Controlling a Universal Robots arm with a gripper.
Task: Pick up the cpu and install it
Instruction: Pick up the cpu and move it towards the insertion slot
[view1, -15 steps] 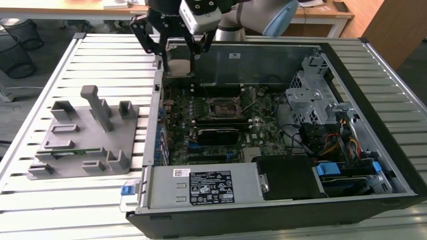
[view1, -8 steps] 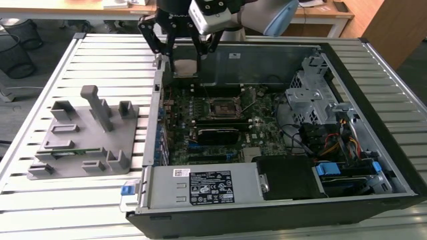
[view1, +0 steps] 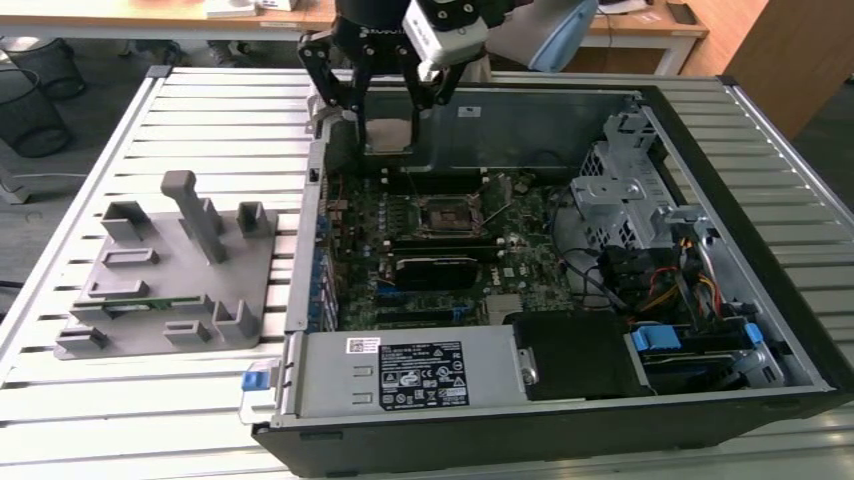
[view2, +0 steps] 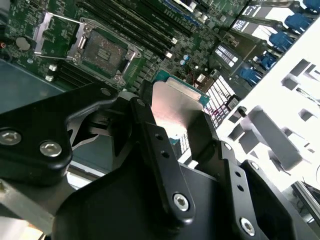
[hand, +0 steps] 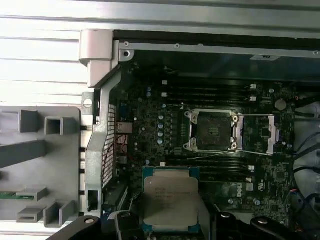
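The gripper points straight down from the arm at the far side of the open computer case. Its two black fingers are closed in on opposite edges of the cpu, which they hold flat with its silver top facing the wrist. In both wrist views the chip sits between the fingertips – its green edge shows along one side.

Past the chip lies the motherboard. The cpu socket on it is open, with its metal retaining frame swung to one side. The chip is in the air, near the socket but apart from it – in the exterior view it hangs over the far left part of the case, beyond the socket.

Inside the case, the power supply fills the near left corner and a metal drive cage stands towards the exterior view's right. Outside the case, on the exterior view's left, a grey plastic fixture tray rests on the slatted metal table.
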